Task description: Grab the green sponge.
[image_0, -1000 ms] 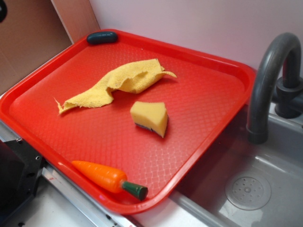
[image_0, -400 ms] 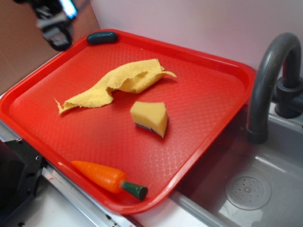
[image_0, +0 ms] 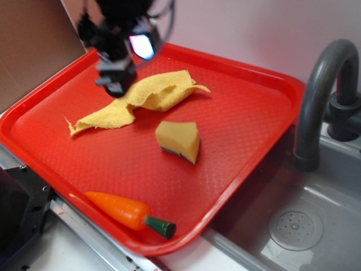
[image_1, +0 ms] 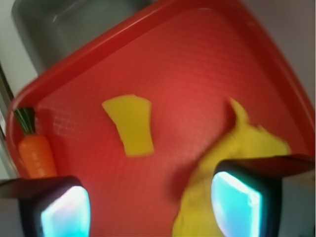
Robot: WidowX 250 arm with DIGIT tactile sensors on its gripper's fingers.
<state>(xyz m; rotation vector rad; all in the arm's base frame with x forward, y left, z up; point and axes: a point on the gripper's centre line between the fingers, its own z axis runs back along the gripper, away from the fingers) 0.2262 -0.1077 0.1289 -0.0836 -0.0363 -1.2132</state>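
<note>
A red tray [image_0: 248, 96] is seen holding the green sponge [image_0: 179, 140] near its middle, a yellow rag [image_0: 135, 101] further back-left, and a carrot [image_0: 127, 212] at the near edge. The tool [image_0: 117, 84] is held spread open above the rag, nothing gripped.

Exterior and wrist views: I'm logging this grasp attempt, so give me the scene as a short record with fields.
target: green sponge, lying free mid-tray, yellow face up
gripper: above the yellow cloth, fingers spread, nothing between them
sponge contact: none; gripper is apart from it
tray: red tray beside the sink
other items: carrot at the tray's near rim
faucet: over the sink
</note>
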